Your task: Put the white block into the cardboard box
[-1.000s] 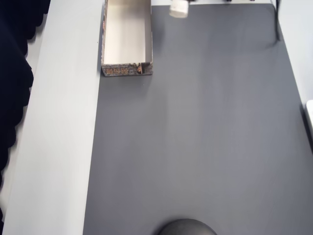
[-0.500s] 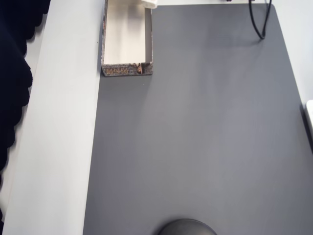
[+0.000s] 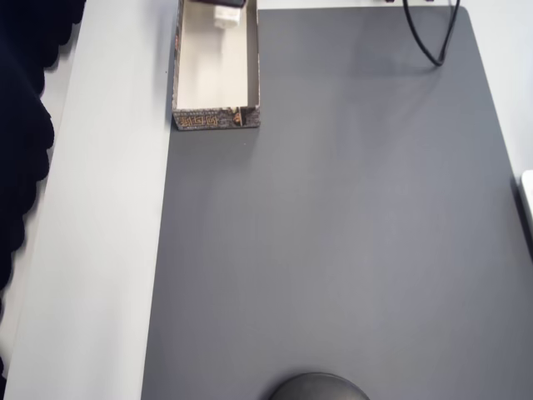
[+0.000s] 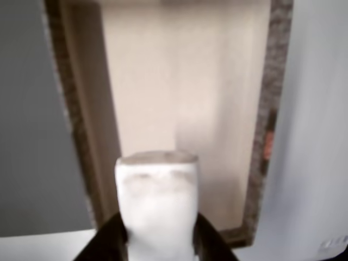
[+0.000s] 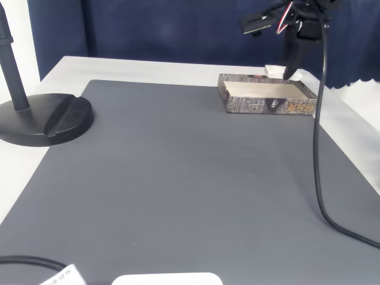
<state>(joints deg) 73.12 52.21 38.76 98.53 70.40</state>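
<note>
The white block (image 4: 157,204), judged light, stiff and smooth enough to slip, is pinched at its lower sides by the hand (image 4: 157,239) above the cardboard box (image 4: 274,109), at the bench's (image 3: 333,250) 11 o'clock edge in the overhead view.

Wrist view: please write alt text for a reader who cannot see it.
A white block held between dark jaws hangs above the cream inside of the cardboard box. The box's mottled brown walls frame it, with grey mat at the left.

The robot arm (image 5: 300,24) is black, with thin red and white wires near its top. A long black cable (image 5: 317,148) hangs from it.
</note>
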